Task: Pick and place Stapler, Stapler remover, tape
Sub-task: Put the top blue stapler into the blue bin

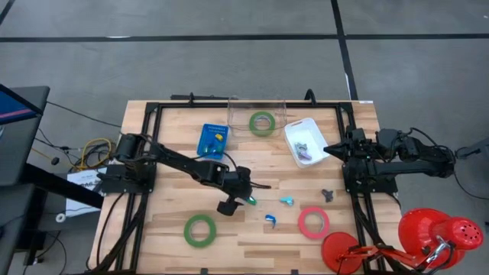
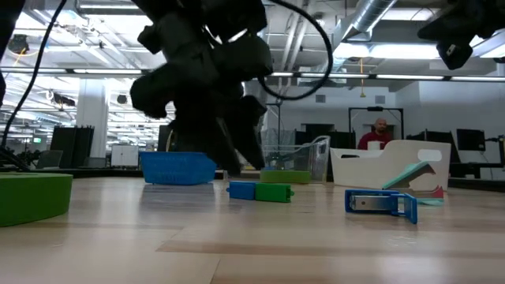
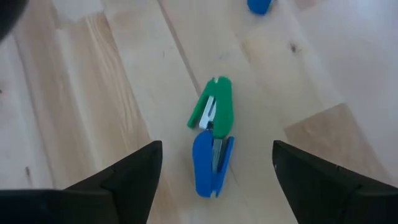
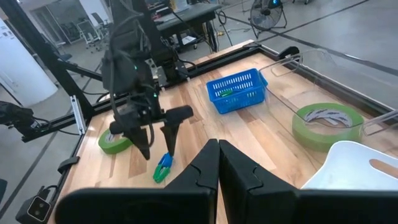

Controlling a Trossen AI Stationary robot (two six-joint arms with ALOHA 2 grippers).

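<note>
On the wooden table (image 1: 168,164), the left end effector (image 1: 238,203) hovers released over small staplers (image 3: 211,140).

Two dark jointed arms, black throughout, with boxy wrist housings and black cables looping along the links. Left gripper (image 4: 155,148) with tapered black fingers (image 3: 127,180). Right gripper (image 1: 330,150) equally black, wedge-shaped.
</note>
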